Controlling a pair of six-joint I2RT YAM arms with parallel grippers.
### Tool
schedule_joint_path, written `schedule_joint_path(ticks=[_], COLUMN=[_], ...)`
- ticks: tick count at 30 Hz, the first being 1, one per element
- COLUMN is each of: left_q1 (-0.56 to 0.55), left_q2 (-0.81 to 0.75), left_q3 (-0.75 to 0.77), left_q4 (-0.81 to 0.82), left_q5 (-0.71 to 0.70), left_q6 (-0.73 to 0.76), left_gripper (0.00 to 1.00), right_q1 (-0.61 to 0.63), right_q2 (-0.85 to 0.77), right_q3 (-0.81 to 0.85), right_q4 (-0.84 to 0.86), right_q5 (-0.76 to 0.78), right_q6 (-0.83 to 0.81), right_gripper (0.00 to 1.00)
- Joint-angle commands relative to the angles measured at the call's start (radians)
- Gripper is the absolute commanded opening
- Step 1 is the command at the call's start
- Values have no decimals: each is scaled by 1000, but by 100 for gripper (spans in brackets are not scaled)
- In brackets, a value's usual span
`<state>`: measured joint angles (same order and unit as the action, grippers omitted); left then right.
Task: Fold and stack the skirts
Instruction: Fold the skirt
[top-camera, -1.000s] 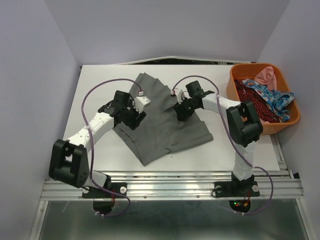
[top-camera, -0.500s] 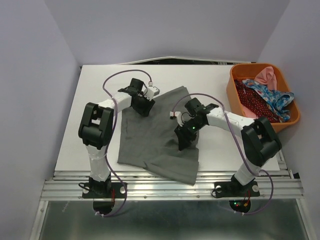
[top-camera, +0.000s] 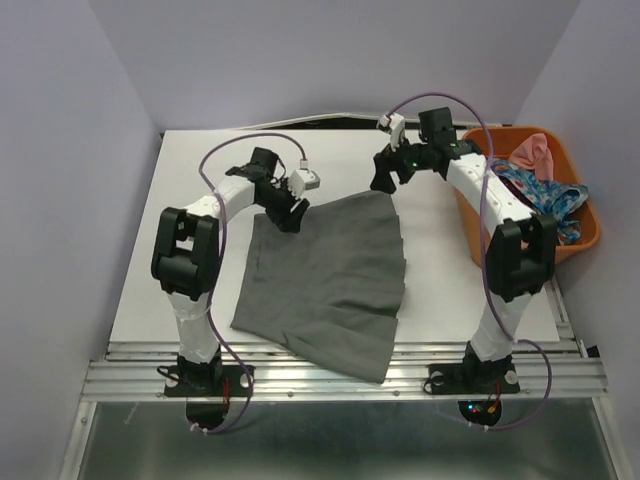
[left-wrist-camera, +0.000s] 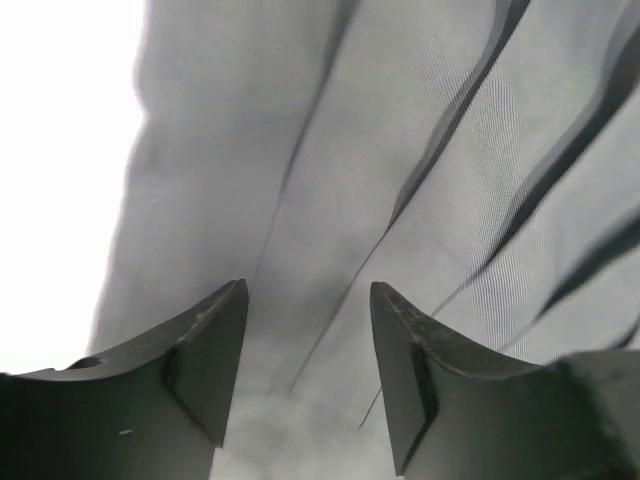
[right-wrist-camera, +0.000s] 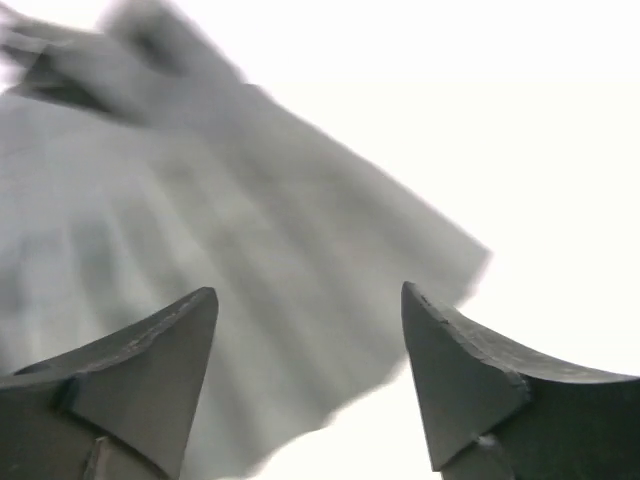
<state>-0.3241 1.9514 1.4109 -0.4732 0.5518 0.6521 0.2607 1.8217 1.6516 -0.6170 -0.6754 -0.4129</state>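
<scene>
Grey skirt (top-camera: 325, 275): spread flat on the middle of the white table (top-camera: 190, 180), with soft pleat folds running along it; its near-right corner reaches past the table's near edge over the metal rail
Left gripper (top-camera: 287, 213): at the skirt's far-left corner, low over the cloth
Left fingers (left-wrist-camera: 215, 345): spread apart, with grey pleated cloth showing in the gap beyond them and nothing pinched
Right gripper (top-camera: 383, 178): just beyond the skirt's far-right corner, above the table and clear of the cloth
Right fingers (right-wrist-camera: 140, 380): spread wide and empty; the wrist view shows the skirt blurred below, with bare table beside it
Orange basket (top-camera: 510, 131): at the table's far right, well apart from the grey skirt
Basket contents: a blue flower-print skirt (top-camera: 548, 195) bunched with a pink cloth (top-camera: 530, 152) at the far end, partly behind the right arm
</scene>
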Motion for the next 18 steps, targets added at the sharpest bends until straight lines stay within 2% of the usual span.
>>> schedule_joint_path(ticks=[1, 9, 13, 18], left_q1=[33, 108, 126, 131], left_q2=[-128, 55, 104, 141], left_q3=[147, 382, 424, 413], left_q4=[-77, -197, -237, -280], left_q5=[51, -20, -41, -58], left_q6=[89, 144, 181, 225], left_gripper=[67, 70, 70, 71], right_q1=[8, 8, 8, 8], right_q2=[172, 428, 484, 537], right_q3=[138, 349, 378, 372], right_q4=[71, 85, 73, -93], right_q5=[184, 189, 139, 91], right_q6=[-185, -334, -403, -495], right_gripper=[87, 97, 98, 96])
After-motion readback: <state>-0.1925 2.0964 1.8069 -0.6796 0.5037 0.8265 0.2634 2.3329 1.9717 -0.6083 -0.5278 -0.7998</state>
